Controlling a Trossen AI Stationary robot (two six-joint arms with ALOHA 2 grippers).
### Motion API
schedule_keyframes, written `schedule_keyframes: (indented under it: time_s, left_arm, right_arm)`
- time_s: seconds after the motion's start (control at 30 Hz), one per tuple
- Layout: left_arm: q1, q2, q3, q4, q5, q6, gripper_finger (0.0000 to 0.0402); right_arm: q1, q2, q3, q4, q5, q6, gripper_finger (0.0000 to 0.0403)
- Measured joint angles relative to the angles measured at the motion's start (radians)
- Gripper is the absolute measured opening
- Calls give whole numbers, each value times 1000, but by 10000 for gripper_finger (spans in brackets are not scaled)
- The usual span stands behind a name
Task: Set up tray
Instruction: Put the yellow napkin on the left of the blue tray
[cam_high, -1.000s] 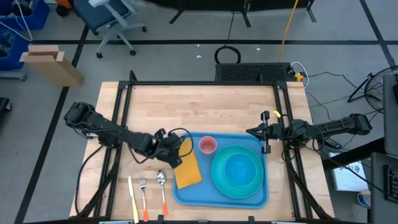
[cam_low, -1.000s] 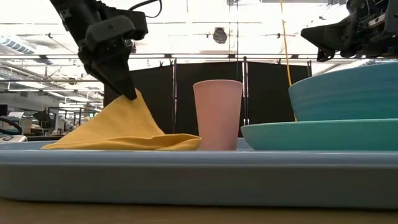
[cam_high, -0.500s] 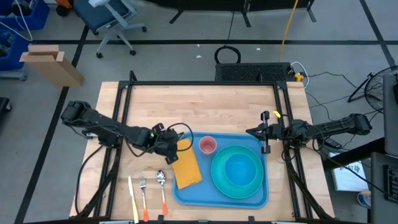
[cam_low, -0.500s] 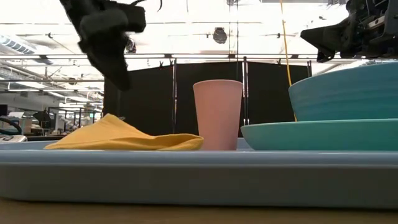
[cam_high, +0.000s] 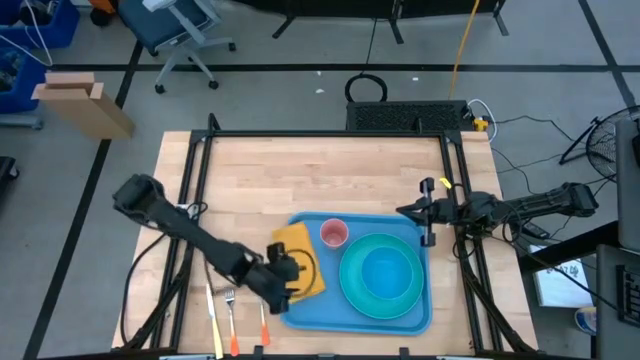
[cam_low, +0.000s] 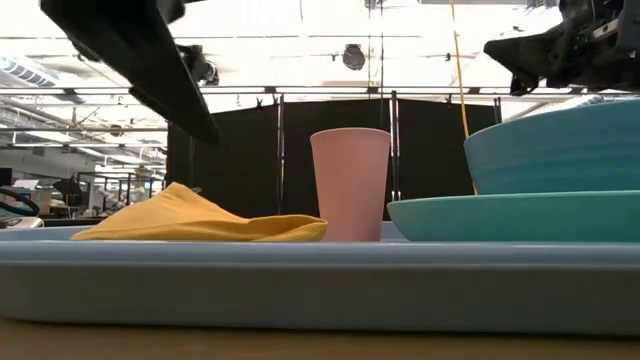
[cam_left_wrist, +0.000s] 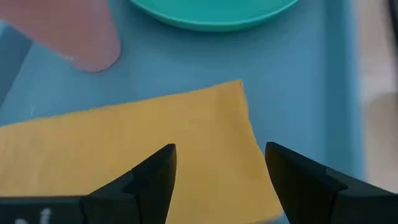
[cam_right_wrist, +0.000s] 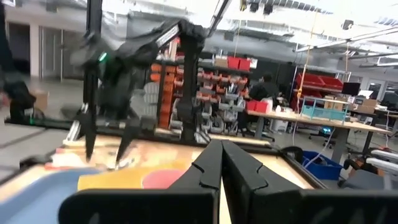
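The light-blue tray (cam_high: 300, 312) lies on the wooden table. It carries a yellow napkin (cam_high: 296, 238), a pink cup (cam_high: 333, 234) and a turquoise bowl (cam_high: 382, 270) on a turquoise plate (cam_low: 510, 215). The napkin (cam_low: 190, 215) lies flat on the tray's left part, with a low hump. My left gripper (cam_high: 290, 272) hangs open above the napkin's near end (cam_left_wrist: 124, 143) and stays clear of it (cam_low: 195, 120). My right gripper (cam_high: 402, 212) is shut and hovers off the tray's far right corner.
A knife (cam_high: 212, 315), a fork (cam_high: 230, 305) and a spoon (cam_high: 263, 322) lie on the table left of the tray, near the table's near edge. The wood beyond the tray's far side (cam_high: 320, 175) is bare. A black frame borders the table.
My left gripper has let go of the napkin's raised peak. The peak has dropped and the napkin now lies flat on the tray. The gripper has then moved toward the table's near edge, over the napkin's near end.
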Motion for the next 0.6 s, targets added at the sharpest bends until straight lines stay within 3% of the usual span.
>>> schedule_keyframes:
  time_s: [0.1, 0.27, 0.37, 0.5, 0.6]
  left_arm:
    - [2, 144, 164, -125, -11, 1, 250]
    - [8, 394, 550, -445, -58, 83, 250]
    - [11, 495, 746, -635, -91, 45, 250]
    - [18, 590, 894, -719, -43, -8, 250]
    - [20, 621, 914, -740, -27, -37, 250]
  right_arm:
    - [0, 0, 0, 29, -1, 15, 0]
    - [0, -1, 0, 38, -2, 25, 0]
    - [0, 0, 0, 38, -2, 41, 0]
    - [0, 0, 0, 35, -3, 44, 0]
    - [0, 0, 0, 29, -3, 44, 0]
